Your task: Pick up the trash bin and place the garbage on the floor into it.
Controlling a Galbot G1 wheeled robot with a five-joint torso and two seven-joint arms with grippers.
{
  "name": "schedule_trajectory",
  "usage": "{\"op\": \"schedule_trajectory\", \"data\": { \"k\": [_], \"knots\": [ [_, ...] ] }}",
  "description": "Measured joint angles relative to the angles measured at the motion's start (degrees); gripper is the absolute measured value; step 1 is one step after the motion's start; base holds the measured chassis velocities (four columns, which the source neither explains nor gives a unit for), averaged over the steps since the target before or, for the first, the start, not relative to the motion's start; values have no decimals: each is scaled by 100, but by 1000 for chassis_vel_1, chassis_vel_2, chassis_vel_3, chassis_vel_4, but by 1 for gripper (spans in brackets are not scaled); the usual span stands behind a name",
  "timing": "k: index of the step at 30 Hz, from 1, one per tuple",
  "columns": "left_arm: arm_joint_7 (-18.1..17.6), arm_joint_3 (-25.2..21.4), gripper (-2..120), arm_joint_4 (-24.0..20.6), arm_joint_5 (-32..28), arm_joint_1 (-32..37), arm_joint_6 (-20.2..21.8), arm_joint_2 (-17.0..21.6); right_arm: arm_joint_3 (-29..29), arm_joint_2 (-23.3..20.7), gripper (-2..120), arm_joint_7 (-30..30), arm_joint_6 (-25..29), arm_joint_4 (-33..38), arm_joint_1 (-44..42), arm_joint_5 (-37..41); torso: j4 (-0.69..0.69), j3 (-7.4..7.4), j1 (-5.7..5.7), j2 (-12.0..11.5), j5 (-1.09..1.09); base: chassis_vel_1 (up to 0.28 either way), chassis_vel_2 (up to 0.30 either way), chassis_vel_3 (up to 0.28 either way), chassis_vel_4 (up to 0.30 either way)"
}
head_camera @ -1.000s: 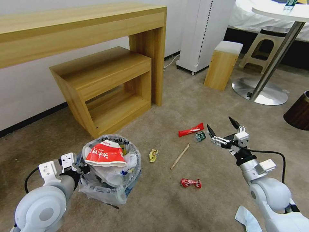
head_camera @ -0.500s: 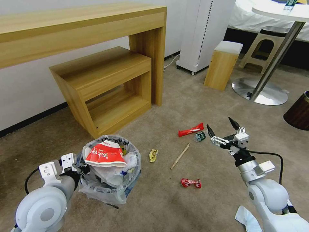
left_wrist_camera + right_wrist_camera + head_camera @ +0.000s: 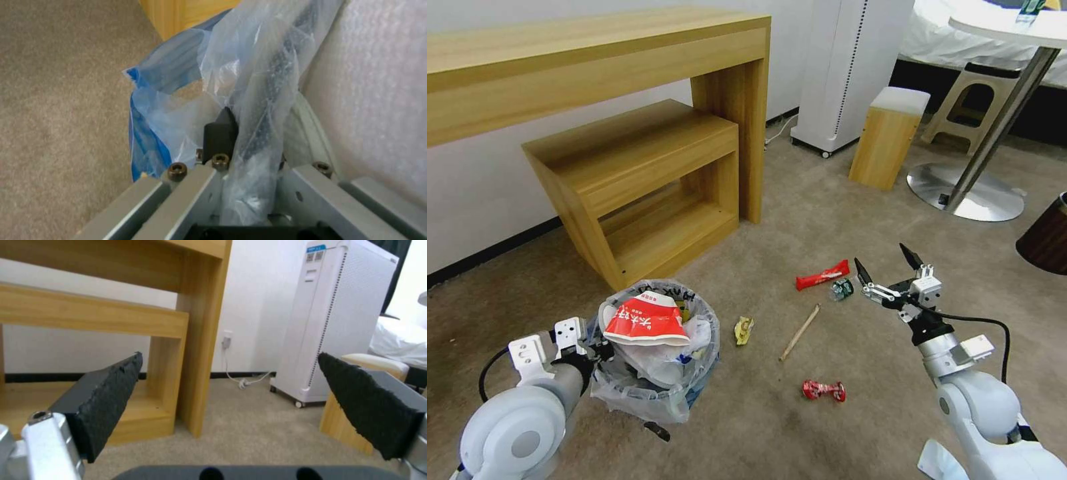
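The whole view slides: the robot rolls, left gripper [image 3: 602, 348] clamped on the trash bin [image 3: 657, 373], right gripper [image 3: 887, 275] wide open, empty, nearing the garbage [image 3: 822, 274].

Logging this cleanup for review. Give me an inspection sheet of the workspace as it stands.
Surface: beige carpet.
Job's things: bin, bag-lined, full, red-white packet on top; on the floor lie a red wrapper, small bottle, stick, yellow scrap, red twist.
Clutter: a pale blue-white piece on the floor at the lower right, a small dark piece by the bin's foot.
Grippers: left gripper shut on the bin's rim; right gripper open, above the floor by the bottle.
Cables: black cable on right arm; white plug lead by the wall.
Surroundings: wooden desk, white tower unit, stool.
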Motion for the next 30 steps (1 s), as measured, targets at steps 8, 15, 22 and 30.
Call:
{"op": "schedule_trajectory", "data": {
  "k": [8,15,22,30],
  "knots": [
    [3,-16,0,-20,-2,7,0,10,-108,-119,100,98,-137,-74,28,-209,0,-3,-2,0,1,-17,0,6,-7],
    [3,-23,0,-41,-2,24,0,3,-291,-423,100,-171,-524,-243,44,-559,0,-2,-2,0,1,0,0,0,0],
    [8,-60,0,-115,-12,70,0,4,-445,-861,100,-451,-1152,-286,49,-873,0,-2,-2,0,1,0,0,0,0],
    [21,-93,0,-145,-23,66,0,45,-115,-1119,100,-528,-1609,-98,-349,-1111,-1,-2,-2,1,1,0,0,0,0]
  ]
}}
